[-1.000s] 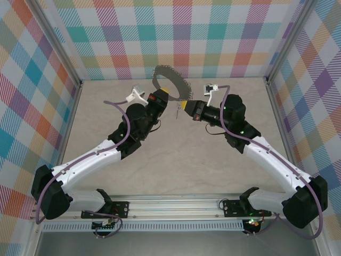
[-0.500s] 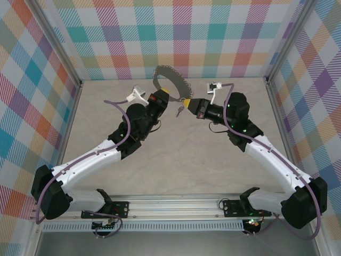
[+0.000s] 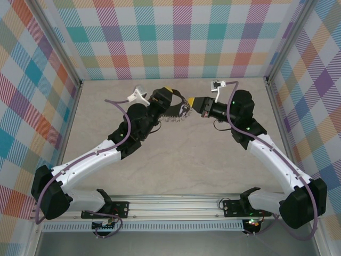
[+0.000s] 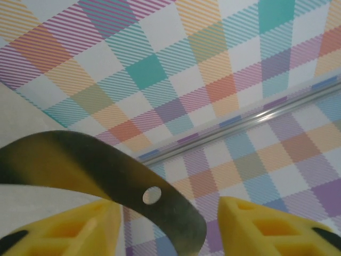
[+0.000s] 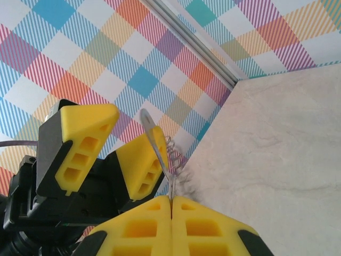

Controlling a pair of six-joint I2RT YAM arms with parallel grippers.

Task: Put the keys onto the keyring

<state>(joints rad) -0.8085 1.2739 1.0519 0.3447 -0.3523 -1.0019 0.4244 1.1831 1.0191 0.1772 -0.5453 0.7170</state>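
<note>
The keyring (image 3: 175, 113), a thin grey metal hoop edged with small loops, hangs low between the two grippers at the back of the table. My right gripper (image 3: 193, 101) is shut on its rim; in the right wrist view the strip (image 5: 157, 143) rises edge-on from the closed gripper (image 5: 171, 200). My left gripper (image 3: 171, 98) is open around the hoop. In the left wrist view the dark band (image 4: 106, 165) with a small hole crosses the gap of that gripper (image 4: 170, 226), its lower end close beside the right finger. I cannot make out the keys.
The checked back wall (image 3: 181, 37) stands close behind both grippers, with checked side walls (image 3: 32, 106) left and right. The beige table (image 3: 181, 165) lies bare between the arms. An aluminium rail (image 3: 176, 205) runs along the near edge.
My left gripper has opened and let go of the hoop. The hoop has swung down from standing upright between the grippers and now hangs from the right gripper, which has shifted slightly back and right.
</note>
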